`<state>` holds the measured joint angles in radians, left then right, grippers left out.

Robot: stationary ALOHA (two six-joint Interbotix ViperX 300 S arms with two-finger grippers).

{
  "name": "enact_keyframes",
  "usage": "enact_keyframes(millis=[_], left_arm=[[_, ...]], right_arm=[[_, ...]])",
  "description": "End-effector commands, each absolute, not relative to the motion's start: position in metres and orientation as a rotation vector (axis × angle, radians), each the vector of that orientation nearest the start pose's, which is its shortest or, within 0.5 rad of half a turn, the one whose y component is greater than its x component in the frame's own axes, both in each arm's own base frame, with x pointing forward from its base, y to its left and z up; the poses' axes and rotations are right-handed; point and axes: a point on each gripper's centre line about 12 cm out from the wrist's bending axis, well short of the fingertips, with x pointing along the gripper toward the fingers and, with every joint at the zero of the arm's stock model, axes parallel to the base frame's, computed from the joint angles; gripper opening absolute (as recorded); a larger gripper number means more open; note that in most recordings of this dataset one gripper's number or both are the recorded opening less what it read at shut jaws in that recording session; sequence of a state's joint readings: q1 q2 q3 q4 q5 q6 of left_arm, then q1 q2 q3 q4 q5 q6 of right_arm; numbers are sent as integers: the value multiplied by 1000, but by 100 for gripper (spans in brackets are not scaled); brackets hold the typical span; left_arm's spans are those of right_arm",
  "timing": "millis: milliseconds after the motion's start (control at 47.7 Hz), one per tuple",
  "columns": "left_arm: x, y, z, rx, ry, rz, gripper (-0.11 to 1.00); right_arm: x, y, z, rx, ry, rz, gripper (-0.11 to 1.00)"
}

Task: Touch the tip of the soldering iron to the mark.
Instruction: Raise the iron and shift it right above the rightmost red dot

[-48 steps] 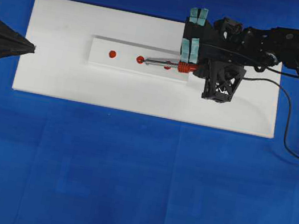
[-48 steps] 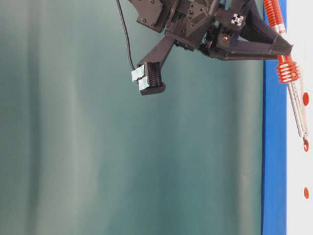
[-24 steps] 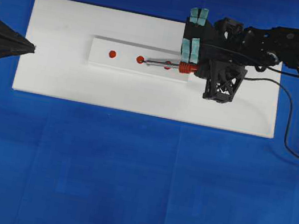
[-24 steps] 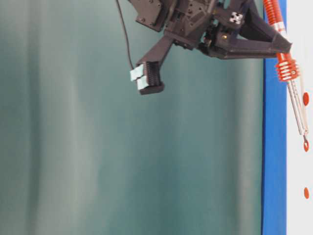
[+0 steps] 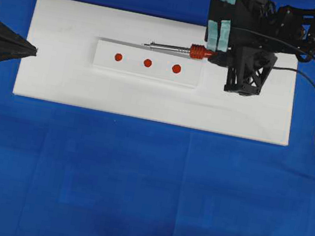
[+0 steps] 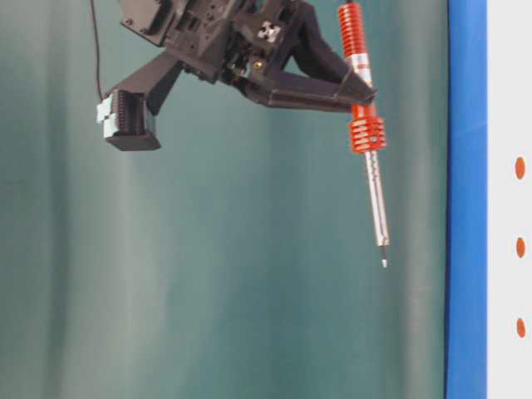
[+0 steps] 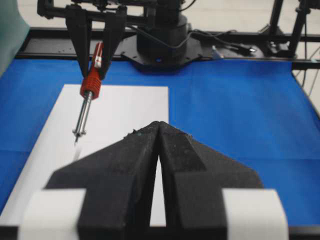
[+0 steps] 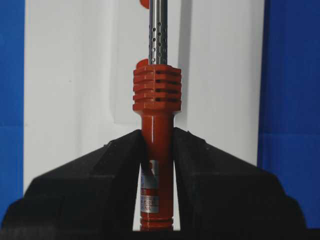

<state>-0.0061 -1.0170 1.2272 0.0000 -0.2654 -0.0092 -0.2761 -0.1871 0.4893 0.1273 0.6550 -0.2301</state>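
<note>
Above the white board [image 5: 60,82], right fingers [image 8: 115,170] clamp the soldering iron [image 5: 175,49]; left fingers [image 7: 190,165] closed, empty.

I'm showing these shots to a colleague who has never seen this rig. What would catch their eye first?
Most striking is the red-orange soldering iron, clamped in the right pincer and lifted clear of the board, its tip in mid-air. Next come three red marks in a row on a raised white strip, on the white board over blue cloth. At the overhead view's left edge, the left pincer rests shut.
</note>
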Motion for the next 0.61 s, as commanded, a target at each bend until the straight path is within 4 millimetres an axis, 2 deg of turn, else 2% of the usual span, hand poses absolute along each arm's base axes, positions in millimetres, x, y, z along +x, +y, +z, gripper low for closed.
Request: enact_keyframes(millis=[0, 587], left_arm=[[189, -1, 283, -8, -64, -7, 0], [189, -1, 284, -8, -69, -5, 0]], right_arm=[[348, -91, 265, 35, 903, -138, 6], [340, -92, 260, 42, 927, -166, 6]])
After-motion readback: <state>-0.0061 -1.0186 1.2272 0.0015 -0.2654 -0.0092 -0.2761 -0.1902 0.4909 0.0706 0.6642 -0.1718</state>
